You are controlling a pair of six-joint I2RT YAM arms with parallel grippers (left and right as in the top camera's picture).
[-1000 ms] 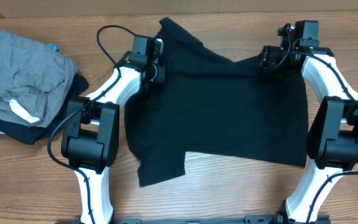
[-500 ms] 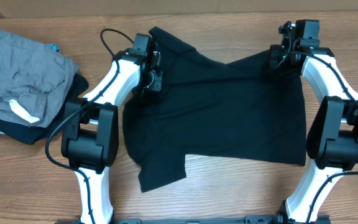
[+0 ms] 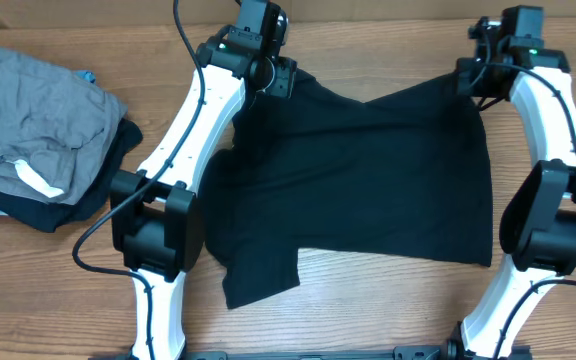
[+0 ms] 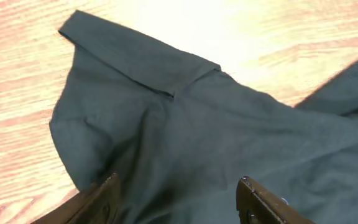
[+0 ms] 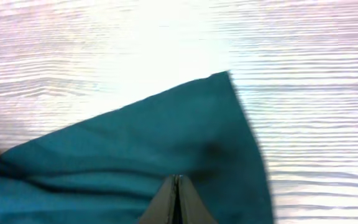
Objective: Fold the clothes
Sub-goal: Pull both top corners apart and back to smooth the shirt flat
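Observation:
The clothes, a black T-shirt (image 3: 368,180), lie spread across the middle of the wooden table, with one sleeve (image 3: 258,270) sticking out at the near left. My left gripper (image 3: 273,80) hovers open over the shirt's far-left corner. In the left wrist view its fingers (image 4: 179,182) straddle flat fabric (image 4: 197,124) with nothing between them, and the far sleeve's hem (image 4: 135,56) lies ahead. My right gripper (image 3: 473,78) is at the far-right corner. In the right wrist view its jaws (image 5: 178,177) are shut tip to tip over the cloth (image 5: 135,143). I cannot tell whether they pinch any fabric.
A crumpled grey garment (image 3: 38,110) with a white label (image 3: 33,180) sits at the far left on top of a dark garment (image 3: 78,205). Bare wood (image 3: 368,300) shows along the near edge and beyond the shirt's far corners (image 5: 303,93).
My left gripper opened and moved toward the far edge, off the shirt's left shoulder. My right gripper shut while sliding right and farther back to the shirt's far-right corner.

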